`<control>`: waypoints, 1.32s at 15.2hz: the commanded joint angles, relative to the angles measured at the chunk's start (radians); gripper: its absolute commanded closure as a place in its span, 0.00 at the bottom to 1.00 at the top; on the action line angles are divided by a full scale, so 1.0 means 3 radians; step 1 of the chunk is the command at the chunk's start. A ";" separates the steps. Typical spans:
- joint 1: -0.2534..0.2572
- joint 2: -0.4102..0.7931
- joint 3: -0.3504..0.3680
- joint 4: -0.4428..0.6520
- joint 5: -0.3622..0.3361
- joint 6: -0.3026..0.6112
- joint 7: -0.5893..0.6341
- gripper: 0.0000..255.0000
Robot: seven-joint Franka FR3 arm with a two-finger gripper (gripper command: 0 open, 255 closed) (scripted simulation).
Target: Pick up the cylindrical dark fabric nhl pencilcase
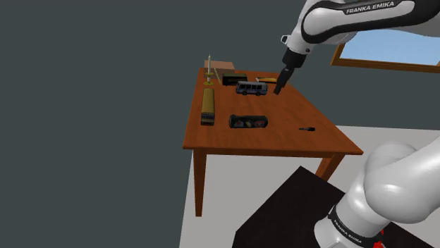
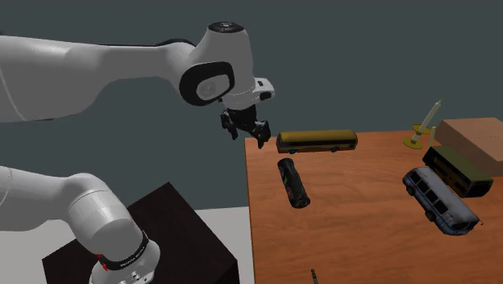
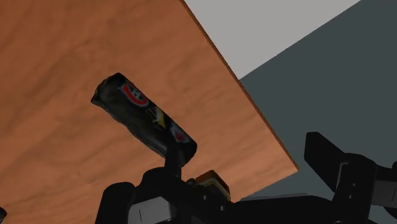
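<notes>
Dark pencilcase (image 1: 249,122), wooden table (image 1: 282,137) on pale floor (image 1: 215,215), grey walls (image 1: 84,106).

Pencilcase (image 3: 143,118): black, bearing red, white and yellow crests. Desk (image 3: 57,57): reddish-brown wood grain. Long bus (image 2: 317,141): olive-yellow. Fingers (image 3: 326,156): plain black.

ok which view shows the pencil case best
The wrist view: the dark pencil case lies close, its red logo patches plainly visible. The shoulder view shows it small on the wooden table. The second exterior view shows a plain dark cylinder near the table's edge.
</notes>
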 commanded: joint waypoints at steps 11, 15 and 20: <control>0.0401 0.1697 -0.0801 0.0703 0.0775 0.0557 -0.2034 0.00; 0.0323 0.2351 -0.0794 0.1089 0.1209 0.0569 -0.2719 0.00; 0.0085 0.3106 -0.0598 0.1658 0.1576 0.0500 -0.3380 0.00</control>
